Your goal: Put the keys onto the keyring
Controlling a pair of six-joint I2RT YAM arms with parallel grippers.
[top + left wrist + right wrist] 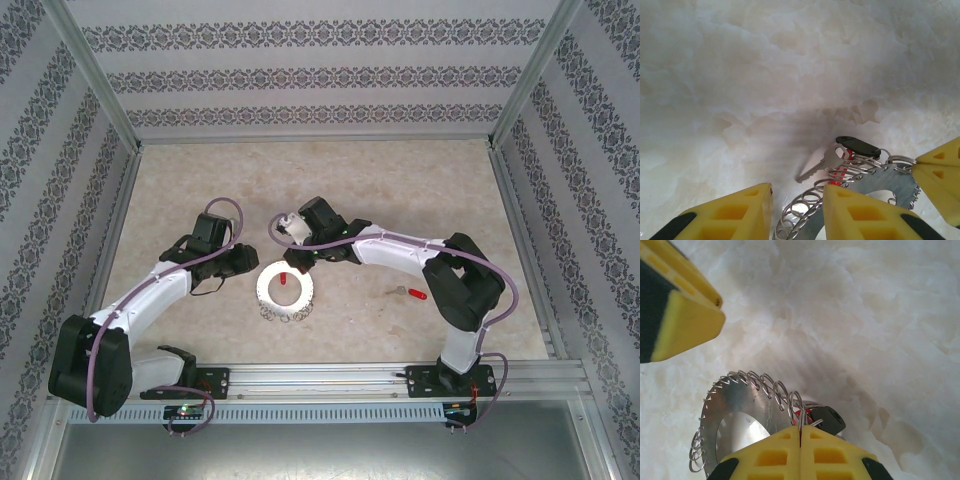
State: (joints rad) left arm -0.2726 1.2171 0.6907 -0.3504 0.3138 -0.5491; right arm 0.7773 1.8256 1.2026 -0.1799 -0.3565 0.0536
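Centrally, just ahead of the two arm bases, the keyring (pixel 285 292) is held up above the pale marbled counter (pixel 400 190). It is a shiny flat metal ring w/ a hole in the middle & wavy wire loops all round its rim. A red-headed key (pixel 283 279) shows inside its hole in the top view. From the left wrist, a plain silver key (pixel 816 169) pokes out of the loops, blade hanging above the counter & pointing away from the ring. A black tab (pixel 858 146) lies just beside its head, w/ red bits showing among the loops nearby. The right pincer (pixel 800 440) meets the ring's far rim w/ fingers pressed together, a thin wire loop running into the seam btw them, so it is clamped on the keyring. The left pincer (pixel 800 189) is just short of the ring's left rim, fingers apart w/ nothing between them. A second red-headed key (pixel 414 293) lies loose on the counter, well apart to the right, near the right arm's elbow. Alu rails & patterned walls (pixel 300 70) fence the counter on three sides.
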